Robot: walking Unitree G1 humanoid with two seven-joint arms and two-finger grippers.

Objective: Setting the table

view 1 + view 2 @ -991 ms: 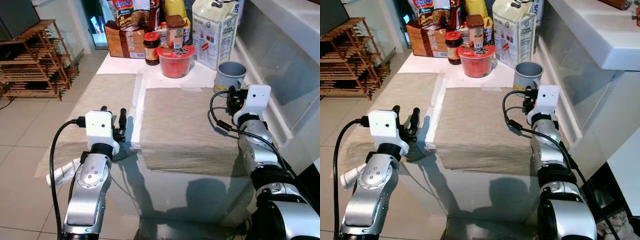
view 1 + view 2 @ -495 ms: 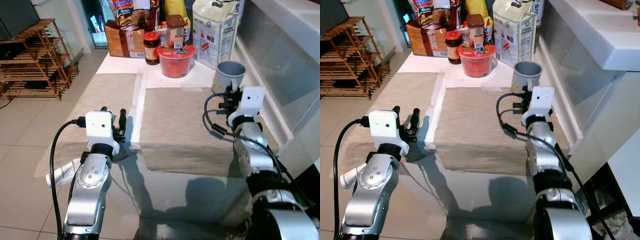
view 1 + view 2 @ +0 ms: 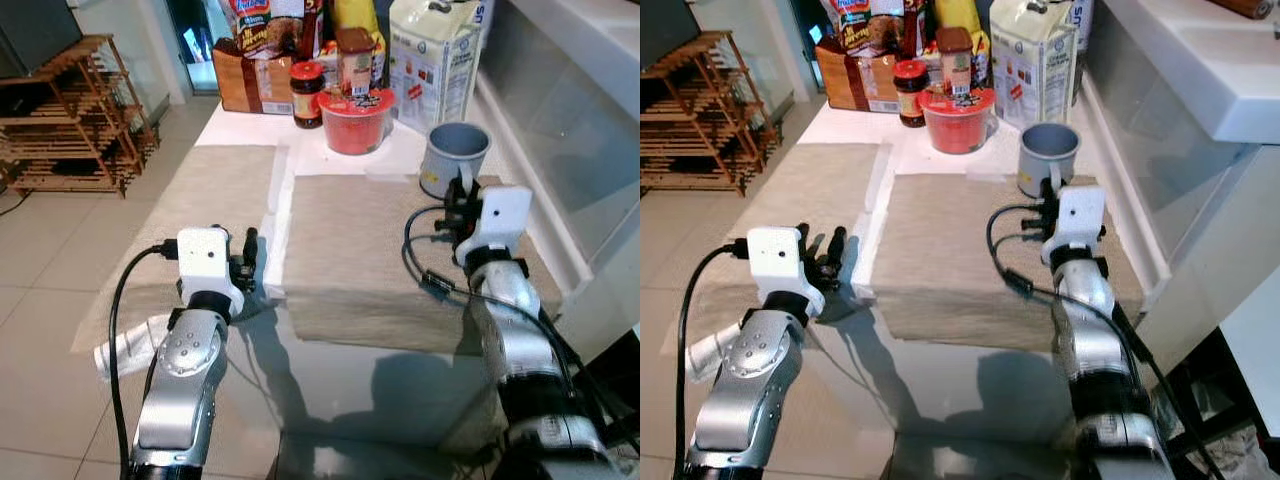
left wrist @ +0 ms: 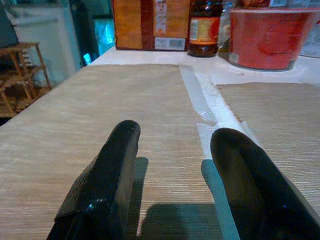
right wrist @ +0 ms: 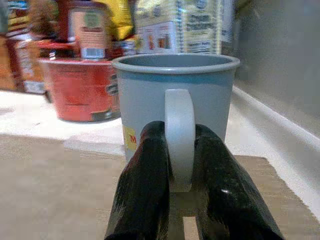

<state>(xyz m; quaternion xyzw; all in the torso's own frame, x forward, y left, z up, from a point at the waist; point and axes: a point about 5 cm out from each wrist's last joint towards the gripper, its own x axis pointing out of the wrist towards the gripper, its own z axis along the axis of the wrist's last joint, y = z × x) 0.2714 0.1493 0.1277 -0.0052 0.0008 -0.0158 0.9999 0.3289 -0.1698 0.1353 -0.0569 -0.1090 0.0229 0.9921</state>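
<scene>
Right gripper (image 5: 172,165) is pinched on just the handle of the grey mug (image 3: 455,158) at the far corner of the right placemat (image 3: 370,250), so honestly it could swing or tip when lifted.

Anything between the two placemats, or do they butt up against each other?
They lie apart. Between the left placemat and the right placemat runs a bare strip of white table, seen in both eye views and the left wrist view.

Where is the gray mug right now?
The gray mug stands at the far right corner of the right placemat, just right of the red bowl, with the right pincer closed on its handle.
</scene>
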